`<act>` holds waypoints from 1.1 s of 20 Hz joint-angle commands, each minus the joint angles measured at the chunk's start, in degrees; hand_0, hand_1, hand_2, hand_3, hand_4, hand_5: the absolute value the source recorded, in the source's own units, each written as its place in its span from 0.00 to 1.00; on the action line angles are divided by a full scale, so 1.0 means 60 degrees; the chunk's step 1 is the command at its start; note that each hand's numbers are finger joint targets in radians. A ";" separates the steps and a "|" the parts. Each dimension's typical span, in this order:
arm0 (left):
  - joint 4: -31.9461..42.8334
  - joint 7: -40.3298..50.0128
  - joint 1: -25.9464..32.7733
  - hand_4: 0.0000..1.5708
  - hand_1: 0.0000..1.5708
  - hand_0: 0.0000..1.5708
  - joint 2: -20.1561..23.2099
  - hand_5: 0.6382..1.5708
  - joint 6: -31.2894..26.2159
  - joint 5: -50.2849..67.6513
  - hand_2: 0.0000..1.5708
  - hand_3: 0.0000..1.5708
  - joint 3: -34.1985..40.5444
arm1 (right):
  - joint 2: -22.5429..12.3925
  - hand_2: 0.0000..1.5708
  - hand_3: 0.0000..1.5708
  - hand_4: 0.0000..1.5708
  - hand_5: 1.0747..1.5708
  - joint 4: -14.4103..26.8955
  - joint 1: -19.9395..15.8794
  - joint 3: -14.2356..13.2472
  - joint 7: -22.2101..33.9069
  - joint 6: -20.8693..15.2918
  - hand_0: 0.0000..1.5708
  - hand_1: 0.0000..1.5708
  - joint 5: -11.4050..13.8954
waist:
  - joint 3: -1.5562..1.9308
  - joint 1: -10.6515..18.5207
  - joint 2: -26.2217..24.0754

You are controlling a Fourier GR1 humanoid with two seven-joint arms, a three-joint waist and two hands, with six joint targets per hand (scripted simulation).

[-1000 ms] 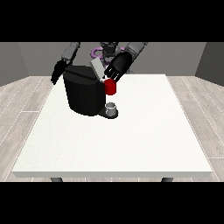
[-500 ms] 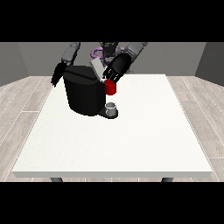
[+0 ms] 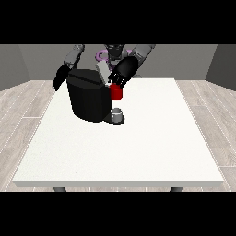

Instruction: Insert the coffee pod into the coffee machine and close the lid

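The black coffee machine (image 3: 90, 99) stands on the white table (image 3: 138, 147) at the back left of centre. Its grey lid (image 3: 100, 73) is tilted up on top. A red thing at the machine (image 3: 116, 92) shows at the upper right of its front. The hand at the view's right (image 3: 122, 73) hovers just above that red thing, beside the raised lid. The hand at the view's left (image 3: 60, 79) hangs at the machine's far left side, its fingers pointing down and relaxed. I see no pod that I can tell for certain.
A small grey thing (image 3: 118, 114) sits on the machine's base below the red thing. The robot's torso (image 3: 113, 51) is behind the table's far edge. White tabletop stretches in front of and to the right of the machine.
The hand at the view's left has sunk a little beside the machine. The hand at the view's right has stayed over the red thing with hardly any shift.
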 commanded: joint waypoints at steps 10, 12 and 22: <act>0.0092 -0.0826 0.0252 0.00 0.75 0.75 0.0538 1.00 0.0987 -0.1128 0.76 0.68 -0.0687 | 0.0026 0.00 0.00 0.00 1.00 -0.0511 -0.0139 0.0202 0.0203 -0.0101 0.00 0.00 0.0154 | 0.0000 -0.0324 0.0310; -0.0013 -0.0734 0.0137 0.00 0.74 0.74 0.0345 1.00 0.0956 -0.1089 0.75 0.67 -0.0674 | -0.0190 0.00 0.00 0.00 1.00 -0.0076 -0.0239 -0.0178 -0.0153 0.0082 0.00 0.00 -0.0139 | 0.0006 -0.0084 0.0520; -0.0057 -0.1232 0.0142 0.00 0.77 0.77 0.0131 1.00 0.1345 -0.0798 0.75 0.61 -0.0280 | -0.0535 0.00 0.00 0.00 1.00 0.0063 -0.0152 -0.0358 -0.0167 0.0303 0.00 0.00 -0.0206 | 0.0005 -0.0002 0.0505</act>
